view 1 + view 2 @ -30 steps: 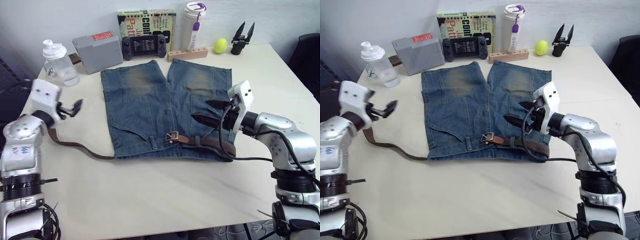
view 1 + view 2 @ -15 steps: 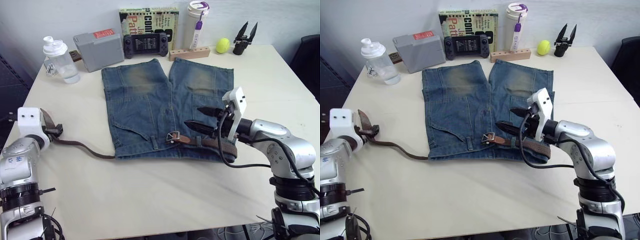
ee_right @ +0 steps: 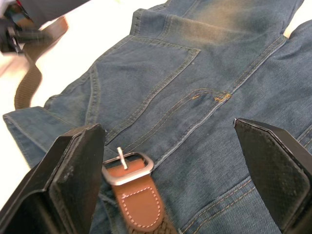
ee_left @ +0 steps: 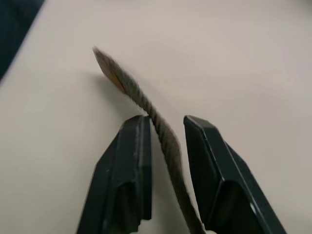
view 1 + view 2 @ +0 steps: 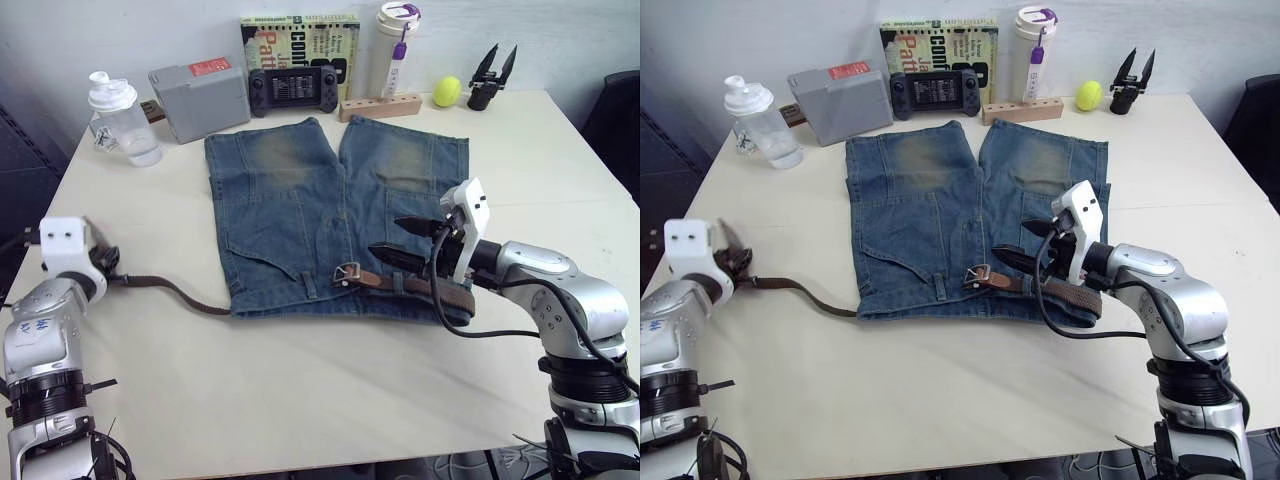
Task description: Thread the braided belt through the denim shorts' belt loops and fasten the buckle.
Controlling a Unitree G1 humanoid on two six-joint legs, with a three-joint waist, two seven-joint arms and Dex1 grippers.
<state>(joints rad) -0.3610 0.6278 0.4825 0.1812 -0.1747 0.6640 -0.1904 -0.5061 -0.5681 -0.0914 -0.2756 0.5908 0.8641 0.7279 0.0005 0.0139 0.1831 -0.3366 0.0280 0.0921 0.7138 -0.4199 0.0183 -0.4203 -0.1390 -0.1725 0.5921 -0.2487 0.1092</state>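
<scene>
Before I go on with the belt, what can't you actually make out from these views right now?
- Whether the braided belt passes under every one of the belt loops: in the eye views the right gripper covers part of the waistband.
- How the belt runs round the back of the denim shorts: hidden under the cloth.
- Whether the left gripper pinches the belt: in the left wrist view the belt stands between its fingers, contact unclear.

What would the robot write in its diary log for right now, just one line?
left pincer: closing on braided belt tail | right pincer: open, hovering over buckle | denim shorts: flat on table | buckle: unfastened
</scene>
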